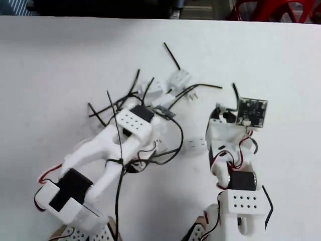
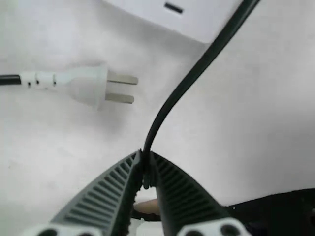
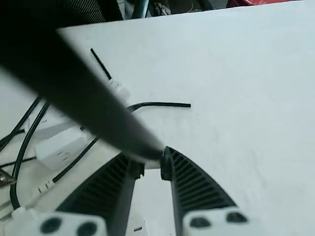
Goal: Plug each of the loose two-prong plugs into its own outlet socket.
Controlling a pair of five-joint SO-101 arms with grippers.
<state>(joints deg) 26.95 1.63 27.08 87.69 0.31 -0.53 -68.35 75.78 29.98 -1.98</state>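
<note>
1. Counting first: there were two arms on the white table (image 1: 60,60), so two claws.
2. In the high view I made out three white socket blocks. The far socket (image 1: 179,78) sat at the back of the pile, and the middle socket (image 1: 153,86) was just beside it, partly behind the left arm. The lone socket (image 1: 196,144) lay by itself between the two arms.
3. I could only pick out one plug for sure. The white two-prong plug (image 2: 88,83) lay flat on the table with both prongs bare, so it wasn't in any socket. Its prongs pointed toward the cable the left claw had, but didn't touch it.
4. A bunch of black cable ends were fanned out around the left arm's head, too tangled for me to count.
5. The left gripper (image 2: 146,158) had its fingers squeezed right together on a thin black cable (image 2: 197,64). I saw no gap at the tips, and the cable ran away across the table toward a socket corner.
6. The right gripper (image 3: 152,160) had its fingers almost together, holding nothing, with just a blurry dark tie end hanging close in front of its camera. It sat off to the side of the pile, near the lone socket.
</note>
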